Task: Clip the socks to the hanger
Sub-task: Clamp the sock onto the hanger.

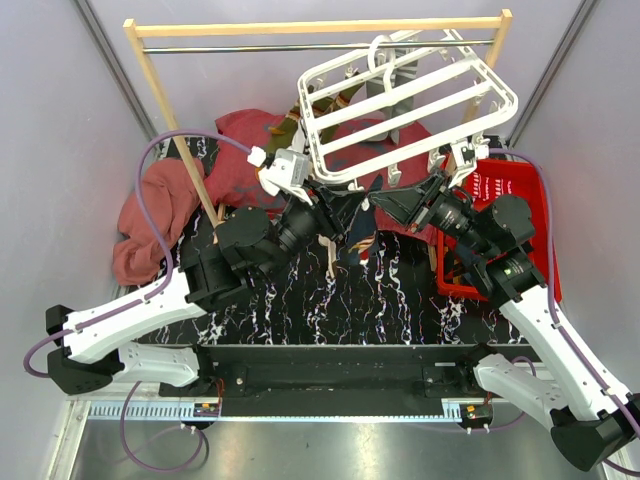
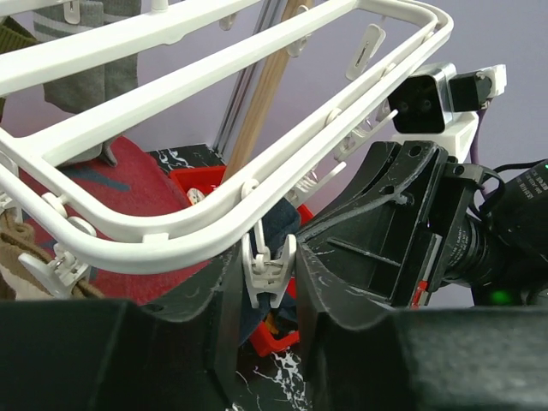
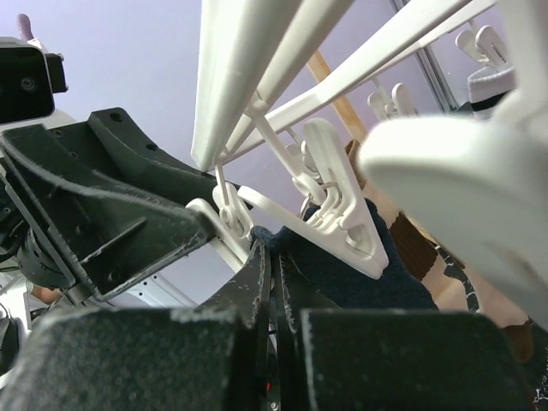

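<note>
Navy sock (image 3: pixel 342 270) sits up at the near rail of the hanger (image 2: pixel 171 231), pinched in the closed right pincer (image 3: pixel 272 257) just under a clip (image 2: pixel 270 270). Left pincer (image 2: pixel 267 287) straddles that clip; can't tell if it's squeezing. If the clip bites too little fabric, sock probably drops.

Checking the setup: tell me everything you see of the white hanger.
The hanger is a white plastic rectangular frame with cross bars and dangling clips, tilted, hooked on the metal rail. Socks hang at its far side. The left gripper flanks one near-edge clip; the right gripper holds a navy sock beside another.
</note>
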You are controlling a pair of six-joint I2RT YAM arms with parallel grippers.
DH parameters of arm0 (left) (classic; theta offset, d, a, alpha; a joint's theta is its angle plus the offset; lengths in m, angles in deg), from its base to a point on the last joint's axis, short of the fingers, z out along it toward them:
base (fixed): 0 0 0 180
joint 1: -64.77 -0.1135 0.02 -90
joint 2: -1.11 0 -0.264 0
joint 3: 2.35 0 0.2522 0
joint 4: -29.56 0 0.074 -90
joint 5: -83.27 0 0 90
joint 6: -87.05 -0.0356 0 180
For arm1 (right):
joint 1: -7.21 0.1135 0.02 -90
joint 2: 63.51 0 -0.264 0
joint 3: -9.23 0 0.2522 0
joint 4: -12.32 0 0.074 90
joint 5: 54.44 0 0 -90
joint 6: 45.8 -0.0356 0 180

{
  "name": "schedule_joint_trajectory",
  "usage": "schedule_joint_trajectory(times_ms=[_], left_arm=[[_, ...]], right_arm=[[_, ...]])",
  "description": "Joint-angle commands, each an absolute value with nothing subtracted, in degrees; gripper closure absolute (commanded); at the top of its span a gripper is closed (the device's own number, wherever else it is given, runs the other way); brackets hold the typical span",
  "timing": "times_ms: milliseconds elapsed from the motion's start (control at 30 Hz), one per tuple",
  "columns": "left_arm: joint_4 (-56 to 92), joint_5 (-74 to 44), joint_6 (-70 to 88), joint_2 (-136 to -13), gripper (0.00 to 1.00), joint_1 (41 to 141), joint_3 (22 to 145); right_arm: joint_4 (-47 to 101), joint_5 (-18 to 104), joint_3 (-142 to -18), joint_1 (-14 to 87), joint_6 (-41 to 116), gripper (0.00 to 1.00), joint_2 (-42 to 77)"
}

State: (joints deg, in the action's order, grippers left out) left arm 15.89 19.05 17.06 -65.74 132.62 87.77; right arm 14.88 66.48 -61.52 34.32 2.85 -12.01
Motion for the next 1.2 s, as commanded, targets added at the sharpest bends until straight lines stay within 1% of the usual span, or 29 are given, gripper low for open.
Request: schedule_joint_trajectory(times_ms=[0, 33, 133, 200, 267, 333, 367, 467, 500, 567, 600, 733, 767, 900, 1033, 1167], left_arm=[[18.17, 17.88, 17.26, -65.07, 0.59, 132.27, 87.0], [18.34, 17.88, 17.17, -64.98, 0.5, 132.35, 86.91], [18.34, 18.32, 16.82, -64.8, 0.35, 132.27, 86.91], [18.35, 18.5, 16.56, -64.72, 0.3, 132.35, 87.0], [18.34, 19.11, 16.38, -64.81, 0.28, 132.35, 87.09], [18.34, 19.81, 16.03, -64.98, 0.29, 132.35, 87.17], [18.34, 20.86, 16.03, -64.98, 0.32, 132.35, 87.26], [18.52, 23.23, 15.33, -64.98, 0.35, 132.18, 87.17], [18.69, 23.77, 14.72, -65.15, 0.36, 132.18, 87.17], [18.7, 24.3, 14.62, -65.51, 0.37, 131.48, 87.35], [18.61, 24.3, 14.71, -65.59, 0.38, 131.13, 87.26], [18.35, 24.39, 15.33, -65.77, 0.4, 129.02, 87.26], [18.17, 24.47, 15.41, -65.77, 0.4, 128.75, 87.35], [17.73, 24.65, 15.33, -65.6, 0.41, 127.96, 87.35], [17.03, 25.44, 14.89, -65.24, 0.41, 127.61, 87.26], [16.59, 25.79, 14.71, -64.89, 0.41, 127.17, 87.17]], right_arm=[[10.79, 67.29, -64.03, 34.72, 1.92, 1.0, -12.09], [10.7, 67.37, -63.95, 34.72, 1.83, 1.0, -12.1], [10.27, 67.38, -63.86, 34.72, 1.57, 1.0, -11.83], [10.0, 67.72, -63.86, 34.72, 1.39, 1.0, -11.74], [10.0, 67.81, -63.77, 34.72, 1.57, 0.99, -11.57], [10.35, 68.17, -63.6, 34.81, 1.83, 0.93, -11.57], [10.7, 68.08, -63.25, 34.72, 2.53, 0.87, -11.57], [12.28, 67.2, -61.93, 34.72, 5.16, 0.77, -12.44], [12.89, 66.85, -61.58, 34.72, 5.95, 0.69, -13.32], [15.09, 65.36, -60.35, 34.81, 8.67, 0.61, -14.38], [15.88, 64.74, -59.91, 34.72, 9.82, 0.55, -15.43], [20.53, 60.18, -57.18, 34.72, 14.57, 0.46, -18.94], [20.98, 57.99, -55.7, 34.72, 16.14, 0.45, -19.73], [21.08, 57.01, -53.4, 34.72, 17.65, 0.45, -20.45], [11.79, 57.36, -50.42, 34.81, 16.42, 0.44, -20.27], [8.68, 56.92, -51.55, 34.81, 19.05, 0.42, -19.04]])
